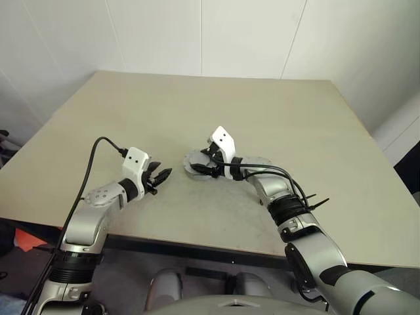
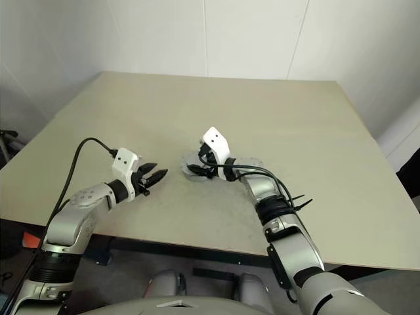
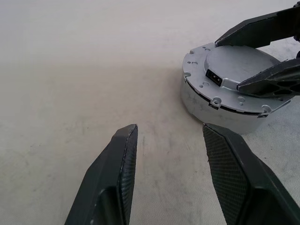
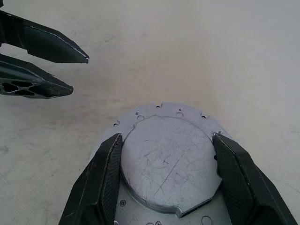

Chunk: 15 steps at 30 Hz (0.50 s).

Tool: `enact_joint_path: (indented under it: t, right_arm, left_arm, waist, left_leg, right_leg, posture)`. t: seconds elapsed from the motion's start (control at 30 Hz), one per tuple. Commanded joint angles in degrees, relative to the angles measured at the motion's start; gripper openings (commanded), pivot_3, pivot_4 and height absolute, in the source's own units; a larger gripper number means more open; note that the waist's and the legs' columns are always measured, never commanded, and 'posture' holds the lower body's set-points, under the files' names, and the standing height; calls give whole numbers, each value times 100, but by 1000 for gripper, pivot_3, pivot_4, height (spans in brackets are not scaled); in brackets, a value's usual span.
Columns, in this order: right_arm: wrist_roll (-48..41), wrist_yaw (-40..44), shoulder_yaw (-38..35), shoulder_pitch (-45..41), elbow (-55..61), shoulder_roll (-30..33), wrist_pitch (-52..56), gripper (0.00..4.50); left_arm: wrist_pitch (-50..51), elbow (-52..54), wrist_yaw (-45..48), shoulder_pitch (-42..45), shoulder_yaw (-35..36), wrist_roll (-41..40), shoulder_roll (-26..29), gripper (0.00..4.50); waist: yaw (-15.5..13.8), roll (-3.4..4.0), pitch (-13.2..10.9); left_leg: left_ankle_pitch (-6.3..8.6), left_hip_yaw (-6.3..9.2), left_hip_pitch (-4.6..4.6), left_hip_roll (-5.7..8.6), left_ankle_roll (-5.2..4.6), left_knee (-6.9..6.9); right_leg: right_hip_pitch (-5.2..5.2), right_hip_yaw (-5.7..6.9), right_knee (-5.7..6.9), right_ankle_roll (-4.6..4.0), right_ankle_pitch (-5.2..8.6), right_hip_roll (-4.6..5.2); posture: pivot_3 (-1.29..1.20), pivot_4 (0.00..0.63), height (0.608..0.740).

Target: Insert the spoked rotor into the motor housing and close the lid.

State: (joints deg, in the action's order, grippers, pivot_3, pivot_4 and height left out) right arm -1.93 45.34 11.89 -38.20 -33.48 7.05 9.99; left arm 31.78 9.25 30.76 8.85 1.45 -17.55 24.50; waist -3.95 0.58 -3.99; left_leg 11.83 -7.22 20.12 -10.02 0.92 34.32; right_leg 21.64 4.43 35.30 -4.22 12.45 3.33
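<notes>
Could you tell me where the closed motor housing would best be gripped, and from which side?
Probably from above, across the raised round lid. The motor housing lies flat on the table, and the right gripper already straddles the lid's opposite edges.

A broad beige surface (image 1: pixel 197 111) fills the middle, its top matte and faintly scuffed. White panelled walls (image 1: pixel 216 36) close in from ten to two o'clock. Grey floor (image 1: pixel 20 275) lies at seven o'clock.

right gripper (image 1: pixel 205 168) over closed motor housing (image 1: pixel 191 162)
</notes>
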Motion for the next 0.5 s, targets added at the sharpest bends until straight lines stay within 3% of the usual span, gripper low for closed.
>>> enact_joint_path:
  t: [0.03, 0.5]
  right_arm:
    - [5, -68, -11, -112, 114, -16, 3, 2940]
    - [121, 140, 127, -28, 177, 249, 165, 2940]
  left_arm:
    - [-24, 233, -21, 25, 71, -21, 34, 2333]
    - [-17, 260, -34, -2, 67, -21, 25, 2333]
  waist:
    - [1, 0, 0]
    - [-16, 0, 0]
  left_leg:
    - [0, 0, -1, 0, 0, 0]
    - [1, 0, -1, 2, -1, -2]
  right_leg:
    - [0, 0, -1, 0, 0, 0]
    - [-4, 0, -6, 3, 2, 1]
  posture:
    - [0, 0, 740]
    - [0, 0, 740]
